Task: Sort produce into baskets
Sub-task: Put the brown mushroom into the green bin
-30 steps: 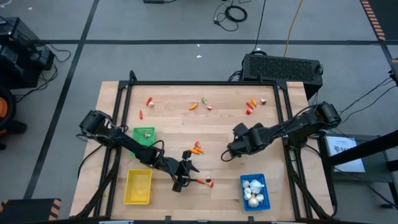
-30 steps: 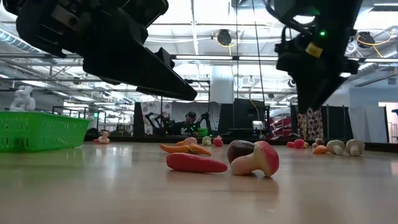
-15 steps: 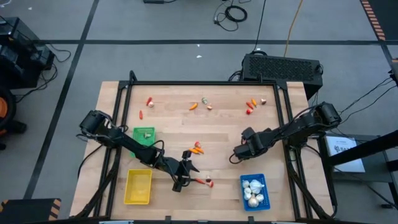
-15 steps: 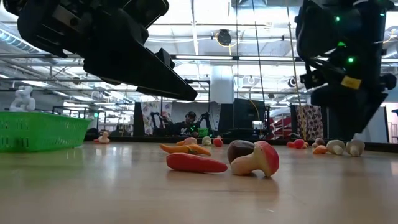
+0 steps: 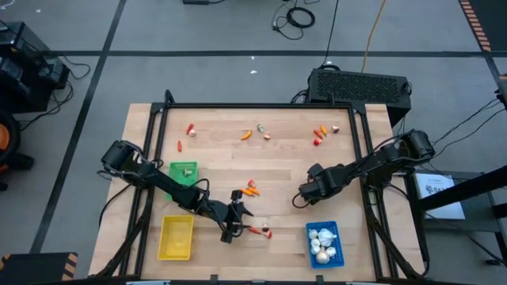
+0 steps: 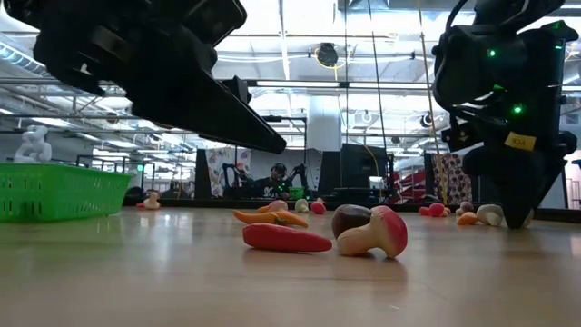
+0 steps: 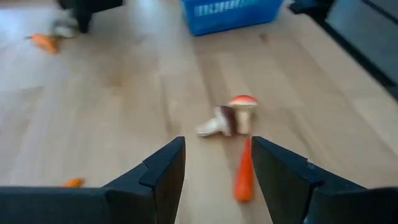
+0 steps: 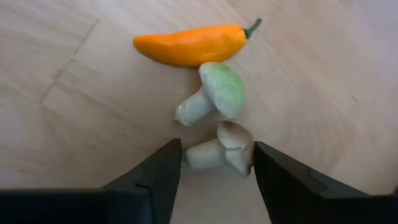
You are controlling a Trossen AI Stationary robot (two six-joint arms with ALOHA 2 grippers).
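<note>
At the near edge of the table, the blue basket (image 5: pixel 310 231) holds several white garlic bulbs (image 5: pixel 322 242) and serves as the reference here. Beside it, toward the yellow basket (image 5: pixel 176 237), a red chilli (image 5: pixel 255 230) lies on the wood with a red-capped mushroom (image 5: pixel 268 233) at its basket-side end.

The left gripper (image 5: pixel 238 224) hangs just on the far side of the chilli from the blue basket, empty, with its fingers well parted. In the left wrist view the chilli (image 7: pixel 244 177) points straight ahead between those fingers toward the blue basket. Its long axis runs along the gripper's line of reach, so the jaws would close across its narrow width. This arm is clearly the nearer one to it.

A little beyond the blue basket, the right gripper (image 5: pixel 299 199) sits low over the table, also spread and holding nothing. Its wrist view shows a pale mushroom (image 8: pixel 221 152) lying in the gap between the fingers. A green-capped mushroom (image 8: pixel 214 93) and an orange pepper (image 8: pixel 189 45) lie just past it. That mushroom looks like the likely next pick.

Farther from the blue basket is the green basket (image 5: pixel 184 172), and along the far edge lie scattered pieces (image 5: pixel 318 134).
</note>
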